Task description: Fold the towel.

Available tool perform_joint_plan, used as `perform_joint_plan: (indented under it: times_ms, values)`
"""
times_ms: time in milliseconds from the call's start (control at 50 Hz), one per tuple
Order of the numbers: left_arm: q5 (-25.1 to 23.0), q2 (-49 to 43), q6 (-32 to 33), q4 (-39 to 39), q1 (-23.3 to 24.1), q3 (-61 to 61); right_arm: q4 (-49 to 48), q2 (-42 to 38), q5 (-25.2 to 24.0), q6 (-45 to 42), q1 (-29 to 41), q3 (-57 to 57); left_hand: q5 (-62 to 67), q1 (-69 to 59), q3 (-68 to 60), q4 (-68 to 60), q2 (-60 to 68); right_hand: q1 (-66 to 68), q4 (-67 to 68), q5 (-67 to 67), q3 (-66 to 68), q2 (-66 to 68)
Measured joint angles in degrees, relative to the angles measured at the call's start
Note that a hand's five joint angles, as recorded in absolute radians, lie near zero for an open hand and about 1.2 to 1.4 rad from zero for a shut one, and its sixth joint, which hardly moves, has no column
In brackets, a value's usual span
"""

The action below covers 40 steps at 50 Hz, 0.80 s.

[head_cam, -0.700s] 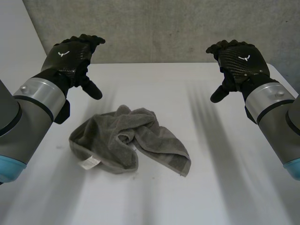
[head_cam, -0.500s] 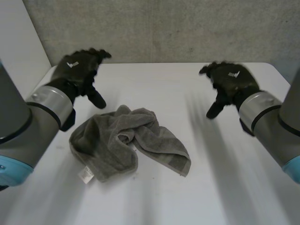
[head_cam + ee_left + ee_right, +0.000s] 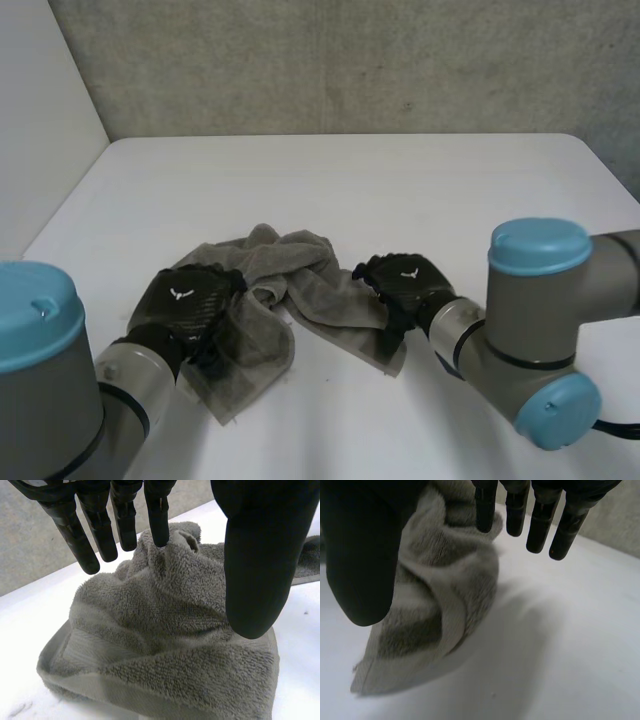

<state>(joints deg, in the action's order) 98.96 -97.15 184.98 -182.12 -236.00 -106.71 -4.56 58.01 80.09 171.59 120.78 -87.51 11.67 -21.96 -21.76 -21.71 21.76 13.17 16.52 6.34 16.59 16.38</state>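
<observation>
White tabletop (image 3: 400, 190) below a grey wall, and the grey towel (image 3: 300, 255) lies crumpled under both hands. Its layers are bunched, so closing now could pinch several folds and lift a lump, not an edge. The left hand (image 3: 185, 300) holds straight fingers (image 3: 125, 520) spread wide, towel mounded between them and the thumb, nothing gripped. The right hand (image 3: 405, 278) is equally open, its fingers (image 3: 540, 525) seemingly just past a towel corner.

I face a smooth white rectangular worktop (image 3: 400, 190). Beyond its far edge I see a rough grey concrete wall (image 3: 350, 60). A plain white wall panel (image 3: 40, 120) stands at my left.
</observation>
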Motion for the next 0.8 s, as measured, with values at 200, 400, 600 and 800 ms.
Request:
perform_joint_plan:
  times_ms: [200,400,600,800]
  values:
    - [-0.4,-0.4,-10.0,-2.0,-0.7,-0.7,-4.9,-4.3,2.5,-0.2,0.4,0.0,0.5,-0.2,-0.3,-0.4,0.3,28.0,30.2,28.1,30.1,31.5]
    - [0.0,-4.8,-17.9,-6.6,-0.3,2.6,-12.8,-1.8,4.6,-1.3,0.0,-1.6,1.8,-1.4,-1.6,-1.7,1.6,42.5,51.6,49.3,50.9,50.9]
    - [1.4,-13.5,-24.7,-8.7,0.2,9.3,-13.4,6.5,4.5,-5.6,-0.5,-5.2,4.0,-3.7,-3.8,-3.9,3.8,42.5,51.6,49.5,50.9,50.9]
    - [2.1,-20.1,-27.2,-8.3,0.9,15.4,-13.1,11.2,4.5,-15.2,-0.6,-9.5,16.4,-17.1,-16.5,-16.5,17.4,42.5,51.6,49.5,50.9,50.9]
